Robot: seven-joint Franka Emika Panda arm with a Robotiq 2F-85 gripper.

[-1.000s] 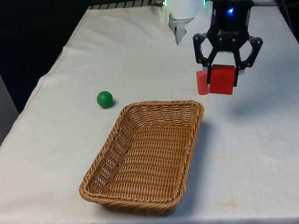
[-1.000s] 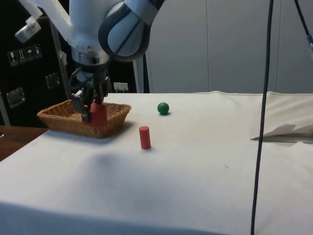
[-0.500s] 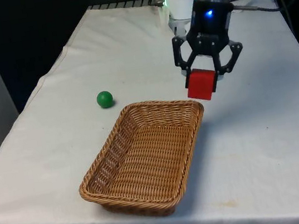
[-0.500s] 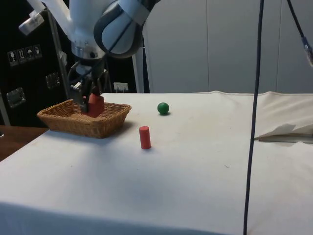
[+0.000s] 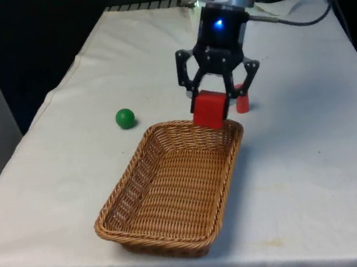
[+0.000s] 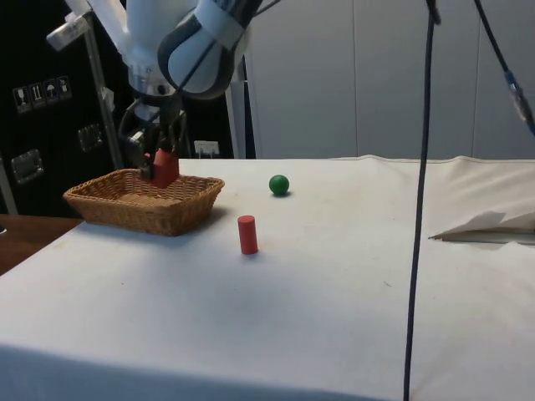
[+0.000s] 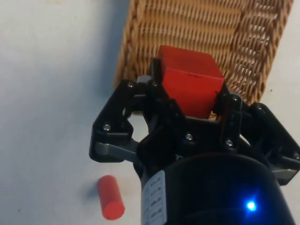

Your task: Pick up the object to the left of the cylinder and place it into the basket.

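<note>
Front view. The black two-finger gripper (image 5: 212, 100) hangs in the upper centre of the frame, its fingers pinching a red cube (image 5: 210, 108) from two opposite sides. The cube is held clear of the table, directly over the far rim of the wicker basket (image 5: 130, 204), which is rectangular and occupies the centre and lower left of the frame. A small red cylinder (image 5: 242, 100) stands upright on the white tablecloth (image 5: 316, 153) just to the right of the gripper in the frame, partly hidden by one finger linkage. A green ball (image 5: 124, 118) rests on the cloth at the centre left, apart from the basket's far left corner.

Side view. The gripper (image 6: 154, 164) appears at the upper left of the frame with the red cube (image 6: 164, 168) clamped between its fingers, suspended above the basket (image 6: 142, 210) near its rear rim. The red cylinder (image 6: 247, 235) stands alone on the cloth left of the frame's centre, to the right of the basket; the green ball (image 6: 278, 185) lies behind it, higher in the frame.

Wrist view. The red cube (image 7: 190, 81) sits at the centre, gripped on both flanks by the fingers (image 7: 157, 89), with the basket's woven wall (image 7: 140, 44) beneath and beyond it. The red cylinder (image 7: 110, 197) appears at the lower left, on bare cloth, well apart from the basket.
</note>
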